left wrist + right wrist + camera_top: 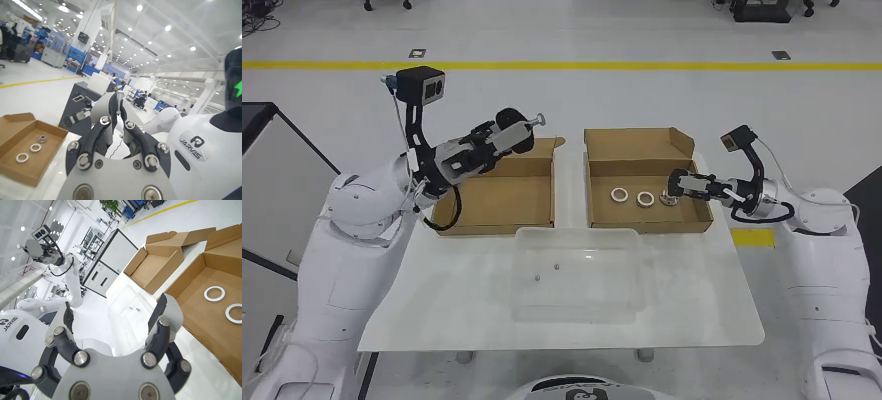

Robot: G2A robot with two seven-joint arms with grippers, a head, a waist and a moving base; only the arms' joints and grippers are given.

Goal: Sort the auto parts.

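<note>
We see our left gripper point(117, 106) pinching a slim, silver, threaded bolt point(119, 98); our right gripper point(115, 302) stands wide open.

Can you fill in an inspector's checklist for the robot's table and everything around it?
Surface: white table, carrying two boxes and a tray.
Job's things: two rings and a flanged nut lie in the right box; two small bolts lie in the clear tray.
Clutter: nothing seen.
Grippers: left gripper shut on a bolt, raised above the left box; right gripper open, by the right box's side.
Cables: black cable looped along the left arm.
Surroundings: yellow floor line; cabinet beside the table.
</note>
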